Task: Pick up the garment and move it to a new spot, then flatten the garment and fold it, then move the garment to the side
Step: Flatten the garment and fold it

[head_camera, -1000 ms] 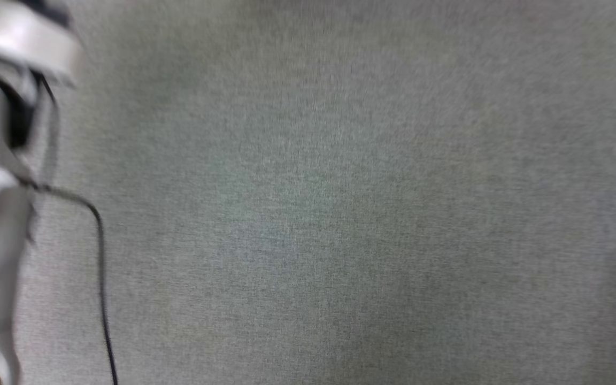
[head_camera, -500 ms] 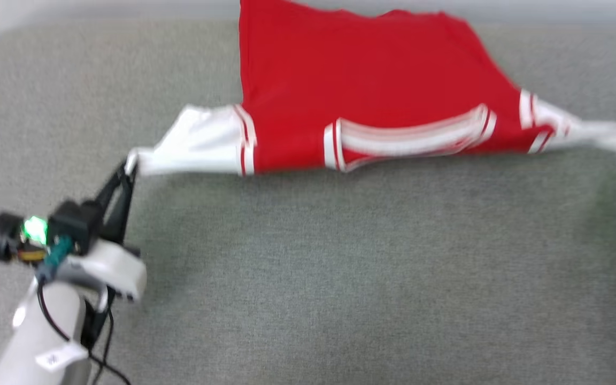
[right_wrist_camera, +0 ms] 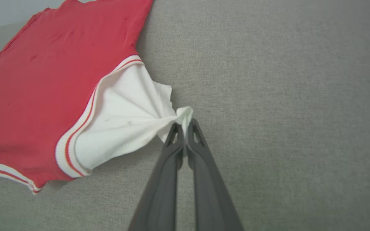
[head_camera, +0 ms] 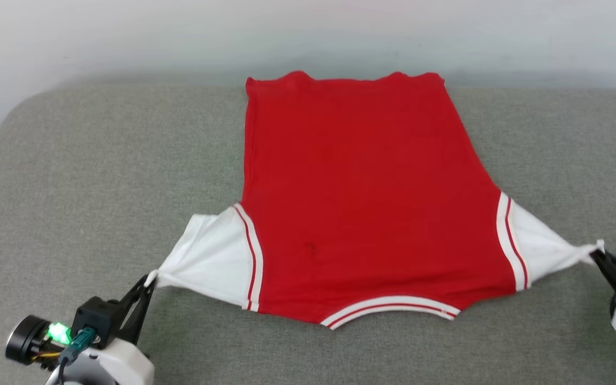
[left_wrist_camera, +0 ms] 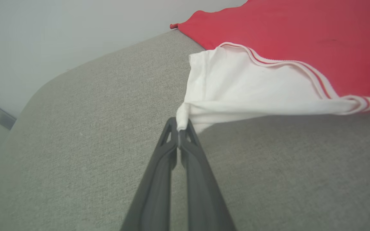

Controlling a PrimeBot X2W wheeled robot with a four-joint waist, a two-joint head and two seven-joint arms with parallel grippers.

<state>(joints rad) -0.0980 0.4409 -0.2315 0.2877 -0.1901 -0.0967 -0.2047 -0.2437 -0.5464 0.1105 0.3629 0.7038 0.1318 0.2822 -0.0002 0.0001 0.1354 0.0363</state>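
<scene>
- right hand (head_camera: 598, 252): wrist cut off by head view's right edge;
- left hand (head_camera: 149, 279): arm cut off at bottom edge;
- garment (head_camera: 361, 198): sleeve tips buried between clamped fingers (left_wrist_camera: 164, 166); underside hidden.

Soft, even, bright light; all views sharp.
Faint shadows sit under the garment (head_camera: 372, 187) at its lifted sleeves; wrist views curve slightly toward their edges.

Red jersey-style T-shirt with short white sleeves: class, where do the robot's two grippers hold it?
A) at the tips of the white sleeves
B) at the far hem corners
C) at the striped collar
A: the left gripper and the right gripper each have their fingers shut on a white sleeve tip of the red jersey-style T-shirt.
</scene>
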